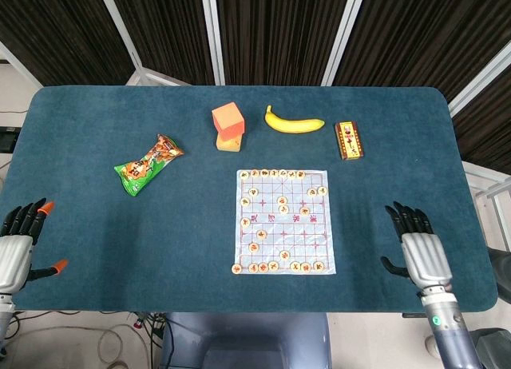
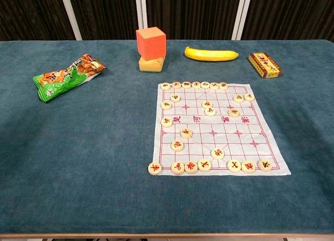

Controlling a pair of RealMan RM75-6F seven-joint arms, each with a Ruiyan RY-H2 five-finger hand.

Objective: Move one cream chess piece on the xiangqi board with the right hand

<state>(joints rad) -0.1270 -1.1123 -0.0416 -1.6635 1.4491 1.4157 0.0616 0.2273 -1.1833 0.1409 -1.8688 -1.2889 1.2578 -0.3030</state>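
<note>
A white xiangqi board [image 1: 283,220] [image 2: 219,127] with red lines lies flat on the blue table, right of centre. Several cream round pieces [image 1: 274,265] [image 2: 205,165] with red characters sit on it, in rows along the near and far edges and scattered between. My right hand [image 1: 417,248] hovers over the table's near right part, right of the board, fingers spread and pointing away, holding nothing. My left hand [image 1: 17,241] is at the near left edge, fingers apart and empty. The chest view shows neither hand.
Behind the board lie a yellow banana [image 1: 294,123] [image 2: 211,54], an orange cube on a yellow sponge [image 1: 228,125] [image 2: 151,48] and a small red-yellow box [image 1: 349,140] [image 2: 264,64]. A green snack bag [image 1: 148,164] [image 2: 67,76] lies at the left.
</note>
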